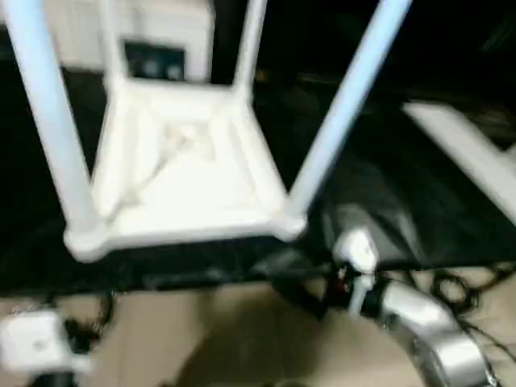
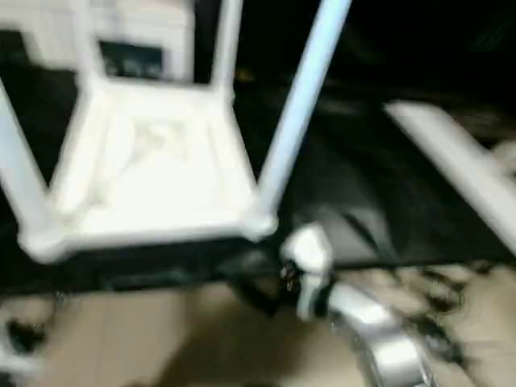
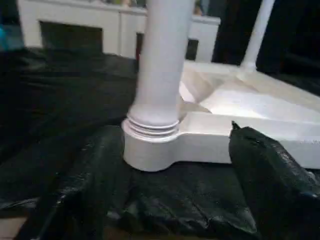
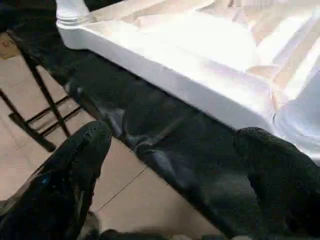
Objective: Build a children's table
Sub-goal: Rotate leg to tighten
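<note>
Both grippers stand spread and grasp nothing: the left gripper faces a corner socket, the right gripper hangs off the work table's edge. The table lies upside down there, apparently with all legs in place, but the left gripper is about to close on one.

Children's table: four upturned legs cut off by upper edge; ribbed underside blurred. White slab at right: cropped, identity unclear. Cabinet: top cropped.
</note>
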Robot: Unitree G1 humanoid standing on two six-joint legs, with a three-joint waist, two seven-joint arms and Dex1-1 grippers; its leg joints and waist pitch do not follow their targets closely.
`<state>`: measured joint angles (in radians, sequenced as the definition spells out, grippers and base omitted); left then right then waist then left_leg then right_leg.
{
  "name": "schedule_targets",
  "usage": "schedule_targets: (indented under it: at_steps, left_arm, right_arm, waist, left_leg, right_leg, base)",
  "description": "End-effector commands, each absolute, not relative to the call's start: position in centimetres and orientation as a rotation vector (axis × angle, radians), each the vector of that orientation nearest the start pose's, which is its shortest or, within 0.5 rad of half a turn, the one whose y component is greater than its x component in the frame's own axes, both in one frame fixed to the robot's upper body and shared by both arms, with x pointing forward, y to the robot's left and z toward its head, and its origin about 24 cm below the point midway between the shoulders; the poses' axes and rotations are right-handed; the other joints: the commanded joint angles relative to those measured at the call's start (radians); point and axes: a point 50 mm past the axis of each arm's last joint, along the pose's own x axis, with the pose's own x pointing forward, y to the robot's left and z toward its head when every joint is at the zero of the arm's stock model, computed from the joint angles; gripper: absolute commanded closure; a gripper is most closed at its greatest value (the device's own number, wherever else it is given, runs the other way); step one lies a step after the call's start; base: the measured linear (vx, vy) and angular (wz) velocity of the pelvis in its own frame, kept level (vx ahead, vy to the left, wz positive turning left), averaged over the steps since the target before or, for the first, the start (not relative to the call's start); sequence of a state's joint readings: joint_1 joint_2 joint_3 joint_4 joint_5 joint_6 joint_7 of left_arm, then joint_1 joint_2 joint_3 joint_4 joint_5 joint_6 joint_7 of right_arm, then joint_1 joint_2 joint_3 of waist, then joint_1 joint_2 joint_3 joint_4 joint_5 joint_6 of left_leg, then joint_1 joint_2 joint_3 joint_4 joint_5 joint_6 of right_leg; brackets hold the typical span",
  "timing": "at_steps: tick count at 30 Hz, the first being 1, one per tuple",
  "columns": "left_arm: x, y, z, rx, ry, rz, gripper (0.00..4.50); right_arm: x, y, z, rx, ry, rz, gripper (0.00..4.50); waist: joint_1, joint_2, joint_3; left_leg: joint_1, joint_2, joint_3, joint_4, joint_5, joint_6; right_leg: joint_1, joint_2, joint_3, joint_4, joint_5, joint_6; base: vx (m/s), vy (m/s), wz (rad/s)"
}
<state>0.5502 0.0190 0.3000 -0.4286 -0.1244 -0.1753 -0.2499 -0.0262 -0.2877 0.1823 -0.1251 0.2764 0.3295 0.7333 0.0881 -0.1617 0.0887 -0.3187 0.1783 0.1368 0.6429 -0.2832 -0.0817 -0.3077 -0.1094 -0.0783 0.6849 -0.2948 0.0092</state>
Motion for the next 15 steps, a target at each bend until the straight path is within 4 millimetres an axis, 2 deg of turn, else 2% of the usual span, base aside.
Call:
schedule_targets:
  at_steps: [1,2,3,4,5,6,7,9,10,11,12,13,14,15]
  left_arm:
    - [13.3,23.0,6.2,0.099,-0.079,0.127,0.47]
    - [14.6,23.3,6.4,0.085,-0.086,0.076,0.35]
    - [15.0,23.4,6.5,0.087,-0.086,0.064,0.22]
    - [16.1,23.9,6.5,0.110,-0.077,0.054,0.12]
    - [16.1,23.9,6.5,0.110,-0.077,0.054,0.08]
    - [17.0,24.4,6.6,0.123,-0.077,0.070,0.04]
    - [18.0,24.9,6.8,0.138,-0.082,0.087,0.04]
    - [18.8,25.4,7.0,0.152,-0.083,0.114,0.04]
    - [19.4,25.5,7.2,0.140,-0.098,0.109,0.04]
    - [19.8,25.6,7.4,0.131,-0.109,0.104,0.04]
    - [20.2,25.7,7.5,0.142,-0.110,0.103,0.04]
    - [20.7,25.8,7.6,0.137,-0.113,0.101,0.04]
    - [20.8,25.9,7.7,0.133,-0.115,0.099,0.04]
    - [21.6,25.9,7.8,0.127,-0.114,0.078,0.04]
  right_arm:
    - [24.1,-12.6,4.7,0.022,0.223,0.914,0.00]
    - [24.6,-12.5,4.6,0.026,0.219,0.884,0.00]
    - [24.8,-12.4,4.6,0.030,0.213,0.878,0.00]
    - [25.1,-12.3,4.5,0.034,0.208,0.864,0.00]
    - [25.1,-12.3,4.5,0.034,0.208,0.864,0.00]
    - [25.4,-12.2,4.4,0.030,0.203,0.857,0.00]
    - [25.7,-12.0,4.3,0.029,0.195,0.859,0.00]
    - [26.0,-11.7,4.3,0.031,0.187,0.865,0.00]
    - [26.1,-11.5,4.4,0.032,0.181,0.868,0.00]
    - [26.3,-11.4,4.5,0.032,0.177,0.870,0.00]
    - [26.4,-11.3,4.5,0.040,0.173,0.876,0.00]
    - [26.6,-11.2,4.6,0.042,0.169,0.880,0.00]
    - [26.7,-11.1,4.6,0.043,0.168,0.881,0.00]
    - [27.0,-10.9,4.5,0.040,0.167,0.883,0.00]
  waist:
    - [0.025,0.029,-0.016]
    - [0.025,0.013,-0.023]
    - [0.038,0.010,-0.041]
    - [0.060,0.031,-0.037]
    - [0.068,0.029,-0.040]
    - [0.072,0.043,-0.039]
    - [0.071,0.047,-0.042]
    - [0.072,0.051,-0.046]
    - [0.072,0.061,-0.053]
    - [0.072,0.059,-0.055]
    - [0.069,0.063,-0.076]
    - [0.068,0.068,-0.076]
    - [0.065,0.067,-0.082]
    - [0.061,0.067,-0.083]
  left_leg:
    - [-0.042,0.073,-0.023,-0.204,-0.768,0.013]
    - [0.026,0.014,-0.030,-0.009,-0.148,0.015]
    - [0.006,0.025,-0.030,-0.039,-0.015,0.016]
    - [0.001,0.048,-0.015,-0.111,-0.018,-0.021]
    - [0.006,0.048,-0.010,-0.122,-0.079,-0.023]
    - [0.000,0.054,-0.009,-0.142,-0.204,-0.034]
    - [-0.013,0.058,-0.009,-0.148,-0.249,-0.050]
    - [-0.018,0.059,-0.010,-0.153,-0.239,-0.054]
    - [-0.021,0.062,-0.012,-0.155,-0.207,-0.061]
    - [-0.024,0.062,-0.012,-0.156,-0.194,-0.061]
    - [-0.029,0.061,-0.014,-0.150,-0.091,-0.060]
    - [-0.029,0.061,-0.013,-0.152,-0.076,-0.063]
    - [-0.028,0.058,-0.010,-0.142,-0.028,-0.068]
    - [-0.027,0.055,-0.007,-0.137,-0.003,-0.071]
  right_leg:
    - [0.016,-0.017,0.060,-0.011,-0.339,0.023]
    - [-0.094,-0.133,0.131,-0.226,-0.909,0.040]
    - [-0.056,-0.118,0.130,-0.210,-0.795,0.022]
    - [-0.049,-0.050,0.086,-0.168,-0.461,-0.031]
    - [-0.048,-0.038,0.081,-0.164,-0.411,-0.033]
    - [-0.046,-0.039,0.081,-0.161,-0.395,-0.052]
    - [-0.041,-0.039,0.079,-0.157,-0.377,-0.066]
    - [-0.035,-0.038,0.077,-0.153,-0.333,-0.072]
    - [-0.028,-0.034,0.074,-0.146,-0.244,-0.078]
    - [-0.024,-0.034,0.071,-0.144,-0.206,-0.080]
    - [-0.009,-0.027,0.061,-0.123,-0.009,-0.091]
    - [-0.010,-0.024,0.058,-0.122,0.051,-0.094]
    - [-0.011,-0.015,0.054,-0.112,0.173,-0.100]
    - [-0.011,-0.013,0.053,-0.108,0.245,-0.109]
  base:
    - [-0.052,-0.116,0.07]
    - [-0.036,-0.130,0.07]
    - [-0.037,-0.088,0.08]
    - [-0.037,-0.088,0.08]
    - [-0.038,-0.063,0.13]
    - [0.000,0.000,0.00]
    - [0.000,0.000,0.00]
    - [0.000,0.000,0.00]
    - [0.000,0.000,0.00]
    - [0.000,0.000,0.00]
    - [0.000,0.000,0.00]
    - [0.000,0.000,0.00]
    - [0.054,0.042,-0.11]
    - [0.050,0.029,-0.05]
